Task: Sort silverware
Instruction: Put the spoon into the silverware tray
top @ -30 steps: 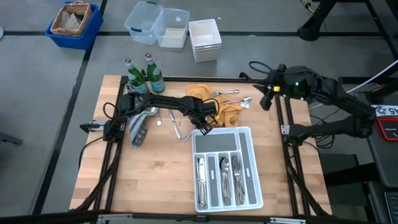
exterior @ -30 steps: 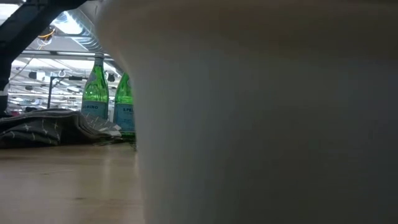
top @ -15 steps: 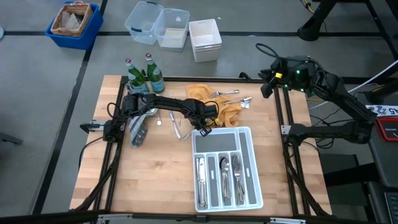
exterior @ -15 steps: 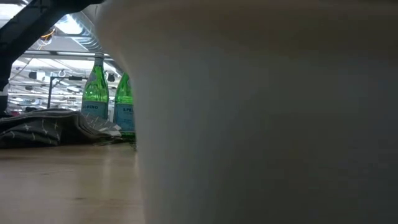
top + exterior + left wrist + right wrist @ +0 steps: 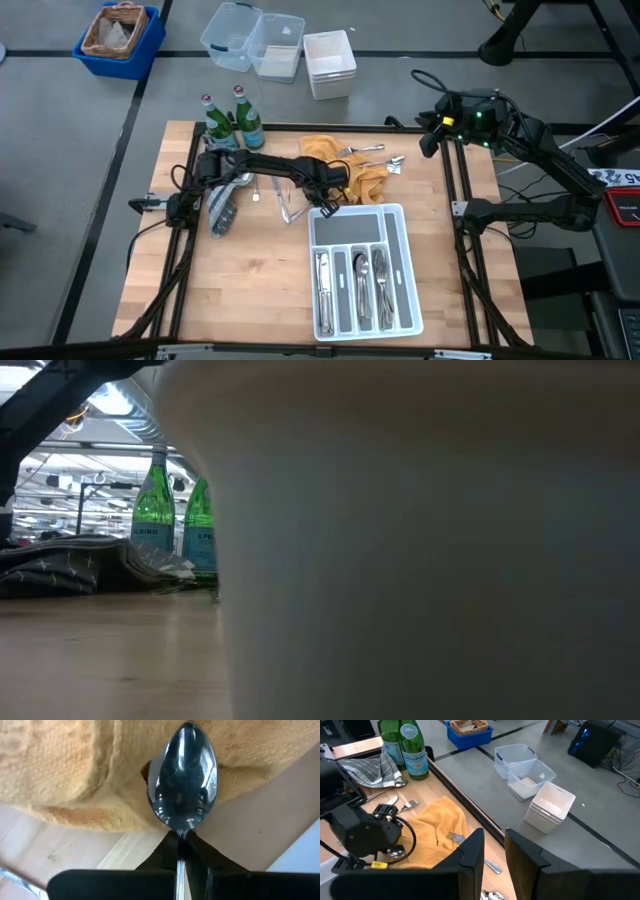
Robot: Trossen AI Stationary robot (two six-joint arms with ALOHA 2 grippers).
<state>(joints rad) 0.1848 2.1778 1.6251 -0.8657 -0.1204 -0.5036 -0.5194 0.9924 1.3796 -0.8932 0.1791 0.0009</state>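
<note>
— Where's the spoon (image 5: 184, 780)?
— My left claw (image 5: 330, 203) is clamped on its handle, over the yellow cloth's (image 5: 352, 172) edge.
— Right claw (image 5: 492, 851)?
— Parted, off the bench's (image 5: 250, 280) far corner.

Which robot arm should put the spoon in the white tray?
The left: its fingers are shut on the spoon, beside the tray. The right gripper hangs off past the table's far right corner.
</note>
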